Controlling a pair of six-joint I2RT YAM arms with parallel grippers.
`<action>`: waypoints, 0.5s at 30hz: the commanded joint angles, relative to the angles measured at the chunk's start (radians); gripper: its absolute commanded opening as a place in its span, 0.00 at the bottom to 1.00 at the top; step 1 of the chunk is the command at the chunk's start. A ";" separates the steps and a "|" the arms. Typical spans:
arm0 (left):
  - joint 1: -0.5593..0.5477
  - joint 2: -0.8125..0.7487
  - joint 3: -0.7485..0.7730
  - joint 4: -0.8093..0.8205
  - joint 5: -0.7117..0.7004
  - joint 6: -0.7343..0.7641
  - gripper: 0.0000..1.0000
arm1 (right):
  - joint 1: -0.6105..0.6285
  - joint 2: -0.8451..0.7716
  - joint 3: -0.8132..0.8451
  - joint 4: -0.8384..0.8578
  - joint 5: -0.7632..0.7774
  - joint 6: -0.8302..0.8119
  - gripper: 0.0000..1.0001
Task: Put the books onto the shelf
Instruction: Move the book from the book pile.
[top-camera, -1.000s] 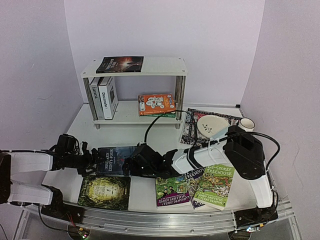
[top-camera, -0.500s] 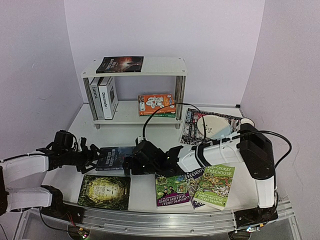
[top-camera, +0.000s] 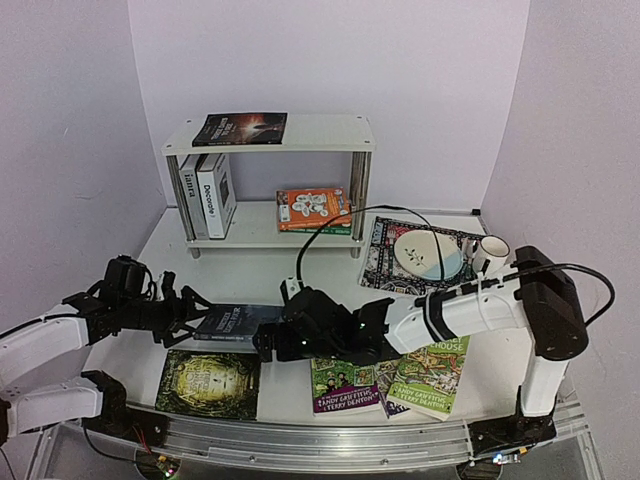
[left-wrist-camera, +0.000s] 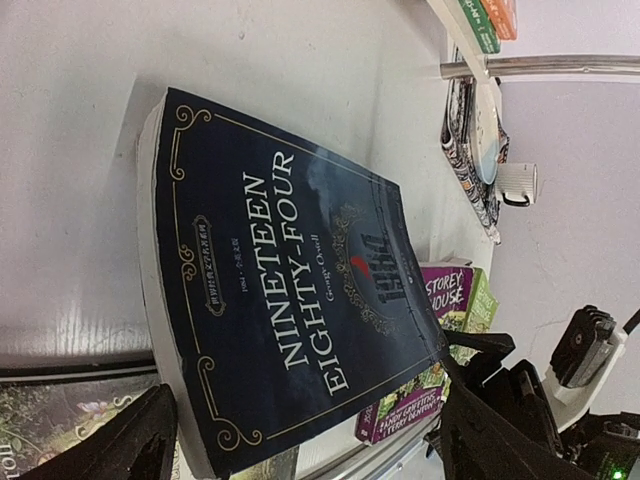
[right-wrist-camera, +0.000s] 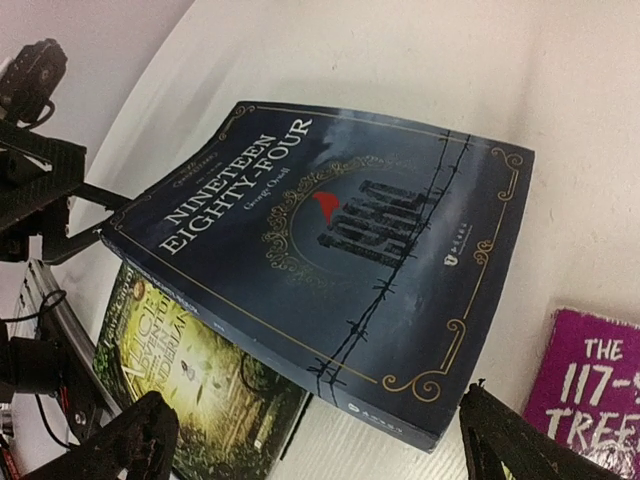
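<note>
The dark blue book "Nineteen Eighty-Four" (top-camera: 238, 323) (left-wrist-camera: 290, 300) (right-wrist-camera: 340, 250) lies on the table between both grippers, one edge propped up over a green-covered book (top-camera: 210, 383) (right-wrist-camera: 190, 390). My left gripper (top-camera: 190, 312) (left-wrist-camera: 300, 445) stands open at the blue book's left end, its fingers (left-wrist-camera: 135, 445) straddling that end. My right gripper (top-camera: 268, 338) (right-wrist-camera: 320, 455) stands open at the right end with nothing held. Colourful Treehouse books (top-camera: 345, 385) lie by the front edge. The white shelf (top-camera: 320, 132) holds a dark book (top-camera: 240, 128), two white hardbacks (top-camera: 208, 193) and an orange book (top-camera: 313, 208).
A patterned mat (top-camera: 385, 262) at the right carries a plate (top-camera: 425, 250) and a mug (top-camera: 490, 248). Side walls close in on both sides. A metal rail (top-camera: 320, 440) runs along the front edge. A black cable (top-camera: 310, 245) arcs over the table behind the right arm.
The right arm's elbow has swung out to the right and its gripper has slid slightly right and nearer. The left gripper stayed at the blue book's end. The blue book now sits tilted.
</note>
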 joint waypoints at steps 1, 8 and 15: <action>-0.069 -0.027 -0.026 0.018 0.042 -0.072 0.91 | 0.035 -0.073 -0.055 0.073 -0.059 0.050 0.98; -0.229 -0.050 -0.046 -0.002 -0.053 -0.156 0.92 | 0.063 -0.110 -0.130 0.035 -0.025 0.067 0.98; -0.247 -0.006 0.061 -0.080 -0.185 -0.065 0.99 | 0.063 -0.209 -0.191 0.000 0.138 -0.075 0.98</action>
